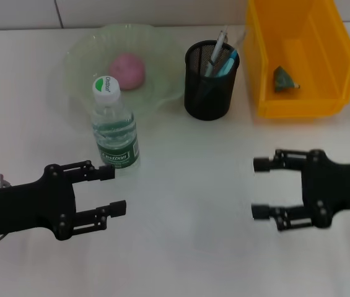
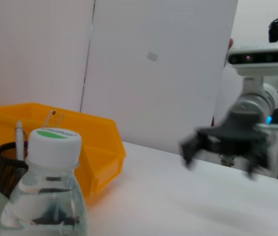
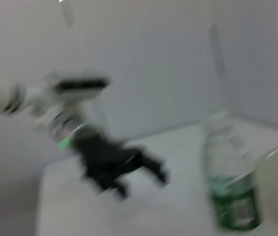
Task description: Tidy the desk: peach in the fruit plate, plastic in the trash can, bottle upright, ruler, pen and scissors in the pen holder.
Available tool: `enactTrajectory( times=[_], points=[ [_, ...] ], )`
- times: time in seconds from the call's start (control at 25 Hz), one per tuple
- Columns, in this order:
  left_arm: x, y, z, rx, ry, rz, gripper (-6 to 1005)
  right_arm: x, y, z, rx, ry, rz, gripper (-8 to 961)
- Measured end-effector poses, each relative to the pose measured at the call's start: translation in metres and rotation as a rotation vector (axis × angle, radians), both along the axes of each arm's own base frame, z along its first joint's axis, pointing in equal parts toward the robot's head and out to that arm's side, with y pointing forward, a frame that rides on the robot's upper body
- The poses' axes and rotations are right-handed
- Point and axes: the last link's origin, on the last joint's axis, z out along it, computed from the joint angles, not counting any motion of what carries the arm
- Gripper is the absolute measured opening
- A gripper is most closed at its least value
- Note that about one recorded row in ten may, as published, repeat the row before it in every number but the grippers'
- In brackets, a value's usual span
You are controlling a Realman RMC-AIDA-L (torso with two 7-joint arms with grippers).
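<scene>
The pink peach lies in the pale green fruit plate at the back left. A clear bottle with a green label and white cap stands upright in front of the plate; it also shows in the left wrist view as bottle and in the right wrist view as bottle. The black mesh pen holder holds pens and a light blue item. A crumpled green plastic piece lies in the yellow trash can. My left gripper is open just in front of the bottle. My right gripper is open at the right.
White wall panels rise behind the table. The yellow bin and mesh holder show behind the bottle in the left wrist view, with the right gripper farther off.
</scene>
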Motion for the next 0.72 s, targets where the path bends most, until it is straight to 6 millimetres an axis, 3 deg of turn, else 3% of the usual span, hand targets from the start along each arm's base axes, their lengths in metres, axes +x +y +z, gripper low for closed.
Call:
enactTrajectory(
  times=[0.04,0.32,0.72],
  points=[
    [0.001,0.0,-0.002,-0.015,0.002,0.003,672,0.005,-0.008,-0.001,-0.04,-0.015,-0.004,754],
    [0.006,-0.001,-0.012,-0.061,0.01,-0.003,674,0.013,-0.014,-0.007,-0.054,-0.043,0.001,833],
    [0.007,-0.001,-0.017,-0.066,0.01,-0.001,677,0.014,-0.012,-0.01,-0.046,-0.053,-0.003,833]
  ],
)
